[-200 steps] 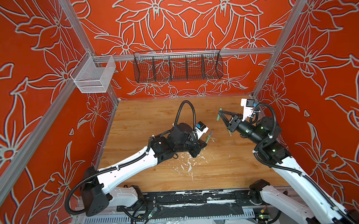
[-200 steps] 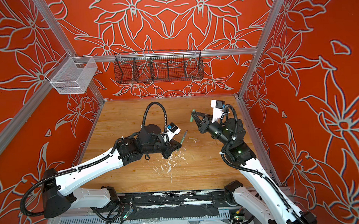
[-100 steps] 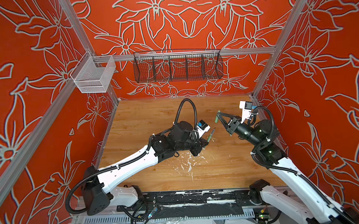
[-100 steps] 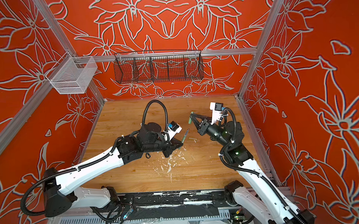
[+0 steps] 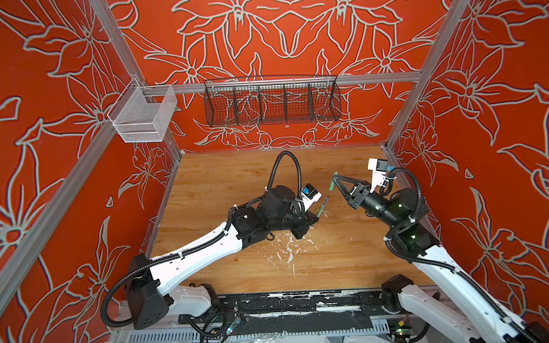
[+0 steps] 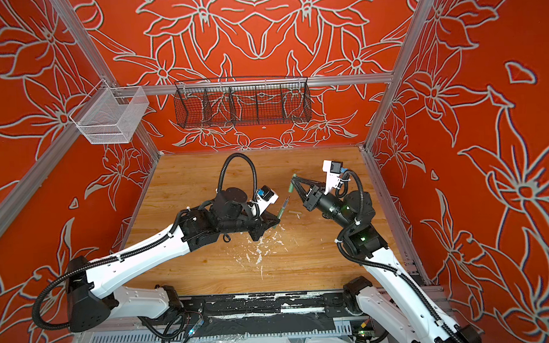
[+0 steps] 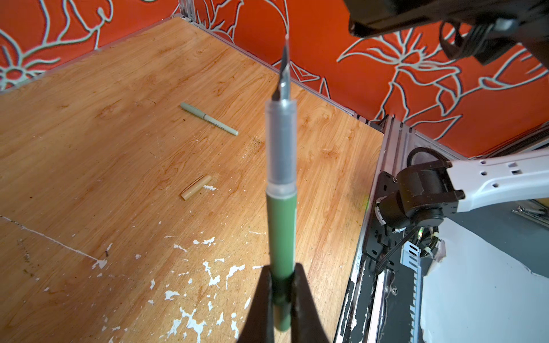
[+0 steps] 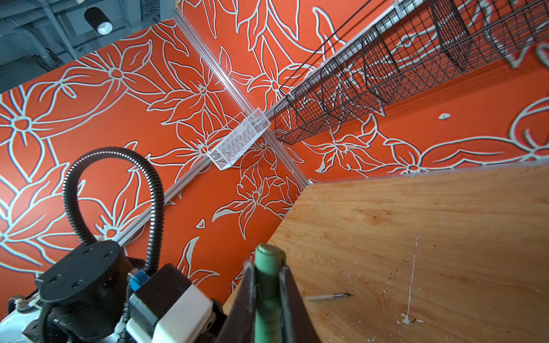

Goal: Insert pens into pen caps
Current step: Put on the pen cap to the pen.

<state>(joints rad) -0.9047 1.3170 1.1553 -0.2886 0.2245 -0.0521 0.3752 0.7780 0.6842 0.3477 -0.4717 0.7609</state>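
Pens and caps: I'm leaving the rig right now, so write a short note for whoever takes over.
Left tool: shut on the dark green pen, tip out, uncapped.
Right tool: shut on a green cap, apart from that pen.
On the table: mint pen, apparently capped; tan cap; bare pale pen, dark tip showing.
Done: mint pen, it seems.
To do: join the held pen and cap, then cap the pale pen with the tan cap.
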